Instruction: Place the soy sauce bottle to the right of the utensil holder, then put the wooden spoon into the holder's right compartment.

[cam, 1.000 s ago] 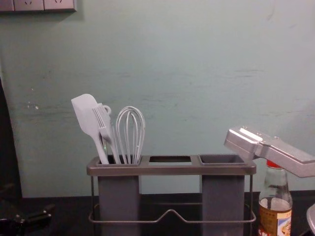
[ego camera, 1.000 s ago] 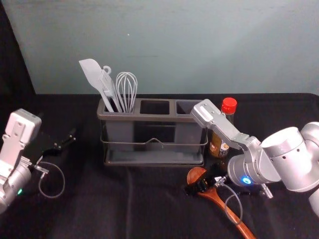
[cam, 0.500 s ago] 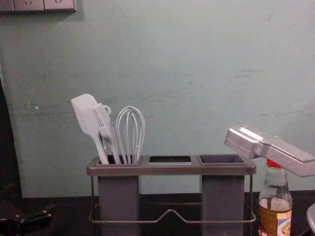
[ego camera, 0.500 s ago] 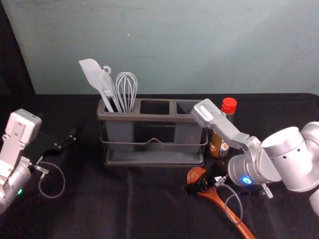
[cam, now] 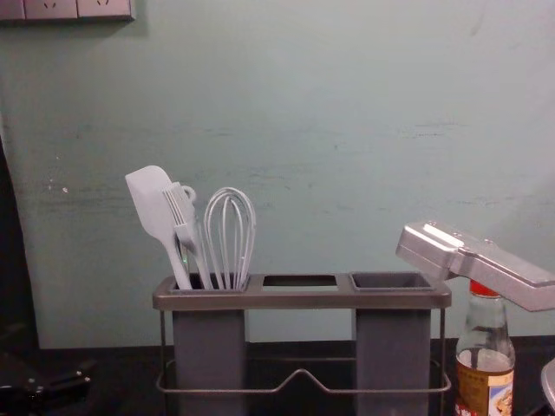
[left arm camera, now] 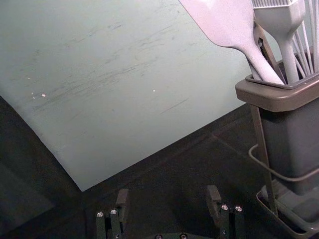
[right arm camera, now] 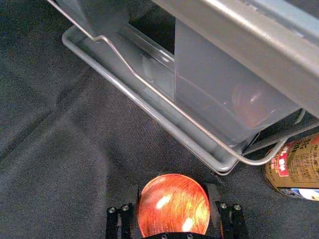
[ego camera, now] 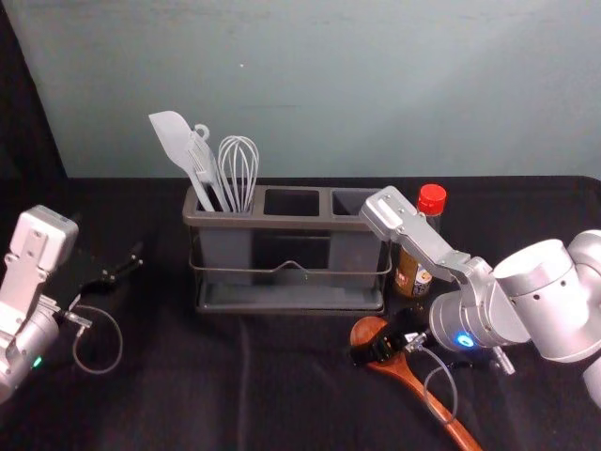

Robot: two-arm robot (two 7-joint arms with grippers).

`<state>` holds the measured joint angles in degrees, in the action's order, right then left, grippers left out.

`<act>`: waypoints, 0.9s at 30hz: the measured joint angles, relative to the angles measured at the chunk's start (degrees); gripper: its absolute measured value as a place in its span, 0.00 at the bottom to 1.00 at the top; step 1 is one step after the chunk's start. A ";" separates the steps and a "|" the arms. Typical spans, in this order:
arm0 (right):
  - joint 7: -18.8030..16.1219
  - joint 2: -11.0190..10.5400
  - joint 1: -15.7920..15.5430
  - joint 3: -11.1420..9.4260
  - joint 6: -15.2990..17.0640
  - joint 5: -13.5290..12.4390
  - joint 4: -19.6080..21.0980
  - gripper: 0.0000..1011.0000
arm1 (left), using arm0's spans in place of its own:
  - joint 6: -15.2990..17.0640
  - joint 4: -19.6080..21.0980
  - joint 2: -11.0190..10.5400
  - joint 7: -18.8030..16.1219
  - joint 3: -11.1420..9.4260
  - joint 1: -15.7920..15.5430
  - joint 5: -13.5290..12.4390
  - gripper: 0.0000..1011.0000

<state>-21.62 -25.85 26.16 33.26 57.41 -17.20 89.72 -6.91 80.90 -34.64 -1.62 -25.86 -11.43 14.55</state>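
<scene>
Shifting slightly left, the wooden spoon (ego camera: 367, 330) sits in the right gripper (ego camera: 381, 346)

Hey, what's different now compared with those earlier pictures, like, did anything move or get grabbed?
The wooden spoon's bowl has shifted very slightly to the robot's left in the head view. The right gripper appears to have just closed on that bowl, which has a finger against each side. The utensil holder, soy sauce bottle and open left gripper stayed put.
</scene>
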 joint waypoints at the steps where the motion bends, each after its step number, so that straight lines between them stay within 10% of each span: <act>1: 0.00 0.00 0.00 0.00 0.00 -0.01 0.00 0.82 | 0.00 0.00 0.00 0.00 0.00 0.00 0.00 1.00; 17: -0.91 -0.51 -0.56 -0.20 -1.31 0.36 0.90 0.82 | 0.00 0.00 0.00 0.00 0.00 0.00 0.00 1.00; 27: -4.29 -2.93 -4.18 -6.55 -6.04 -2.25 8.00 0.82 | 0.00 0.00 0.00 0.00 0.00 0.00 0.00 1.00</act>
<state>-25.92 -28.77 21.97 26.70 51.37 -19.45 97.73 -6.91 80.90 -34.65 -1.62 -25.86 -11.43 14.55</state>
